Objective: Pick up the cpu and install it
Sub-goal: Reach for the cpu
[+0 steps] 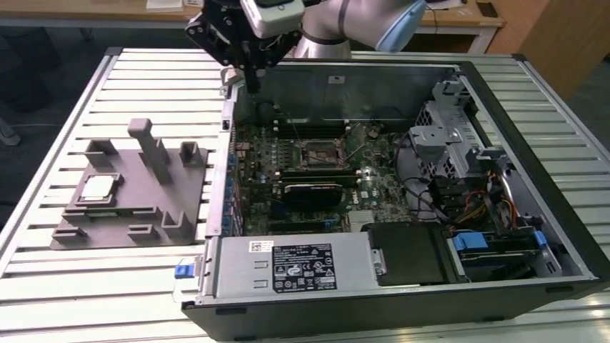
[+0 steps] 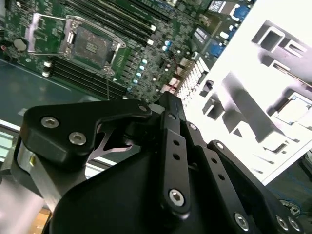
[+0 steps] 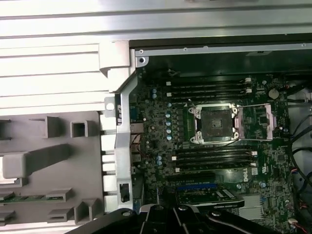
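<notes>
The robot arm's claw (image 1: 253, 80) hung in the air above the far wall of an open computer case (image 1: 381, 78), toward the exterior view's left, touching nothing that we could see; it was closed, with nothing in it. The cpu (image 1: 98, 187), a small silvery square, lay flat in a pocket of the grey fixture (image 1: 105, 232) on the slatted table (image 1: 57, 286), at the exterior view's left, outside the case and well apart from the claw. Upright grey posts (image 1: 153, 146) rose from the fixture just beside the chip. Inside the case, on the green circuit board (image 1: 367, 189), the silver-framed socket (image 1: 316, 151) sat between rows of dark memory slots, and in the first wrist view we saw its metal lid (image 3: 257, 121) swung open to one side of the frame. A labelled silver power box (image 1: 238, 268) sat in the case's near corner, with a tangle of coloured cables (image 1: 476, 207) toward the exterior view's right.
</notes>
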`<state>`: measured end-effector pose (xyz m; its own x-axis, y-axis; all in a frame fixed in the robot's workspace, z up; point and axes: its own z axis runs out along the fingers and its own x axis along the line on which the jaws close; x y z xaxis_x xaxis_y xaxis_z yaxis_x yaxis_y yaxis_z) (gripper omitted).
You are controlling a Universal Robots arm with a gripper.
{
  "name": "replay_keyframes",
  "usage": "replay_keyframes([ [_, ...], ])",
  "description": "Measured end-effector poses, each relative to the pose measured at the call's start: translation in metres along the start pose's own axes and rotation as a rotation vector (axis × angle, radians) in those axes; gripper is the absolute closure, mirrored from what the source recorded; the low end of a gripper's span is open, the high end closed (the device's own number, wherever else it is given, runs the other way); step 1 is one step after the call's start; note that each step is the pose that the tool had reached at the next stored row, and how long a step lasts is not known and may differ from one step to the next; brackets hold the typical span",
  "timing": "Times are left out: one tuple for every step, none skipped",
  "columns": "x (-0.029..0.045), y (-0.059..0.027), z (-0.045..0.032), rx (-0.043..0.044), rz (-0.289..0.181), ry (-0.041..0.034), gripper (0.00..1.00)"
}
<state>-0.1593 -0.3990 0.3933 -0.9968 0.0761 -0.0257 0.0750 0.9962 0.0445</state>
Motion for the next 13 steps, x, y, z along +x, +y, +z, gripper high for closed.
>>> replay_keyframes([
  [0.0027,-0.0002,-0.0001,0.0000,0.000,-0.0002,0.89],
  [0.0057,-0.0004,-0.0002,0.0000,0.000,-0.0004,0.89],
  [0.0083,-0.0006,-0.0003,0.0000,0.000,-0.0005,0.89],
  [0.0112,-0.0008,-0.0003,-0.0001,0.000,-0.0008,0.89],
  [0.0138,-0.0010,-0.0004,0.0000,0.000,-0.0008,0.89],
  [0.0165,-0.0012,-0.0005,0.0000,0.000,-0.0009,0.89],
  [0.0191,-0.0014,-0.0006,0.0000,0.000,-0.0011,0.89],
  [0.0218,-0.0016,-0.0007,0.0000,0.000,-0.0013,0.89],
  [0.0246,-0.0018,-0.0007,0.0000,0.000,-0.0014,0.89],
  [0.0275,-0.0020,-0.0008,-0.0001,0.000,-0.0017,0.89],
  [0.0304,-0.0023,-0.0009,-0.0001,0.000,-0.0019,0.89],
  [0.0330,-0.0025,-0.0009,-0.0002,0.000,-0.0020,0.89],
  [0.0354,-0.0027,-0.0011,-0.0001,0.000,-0.0020,0.89],
])
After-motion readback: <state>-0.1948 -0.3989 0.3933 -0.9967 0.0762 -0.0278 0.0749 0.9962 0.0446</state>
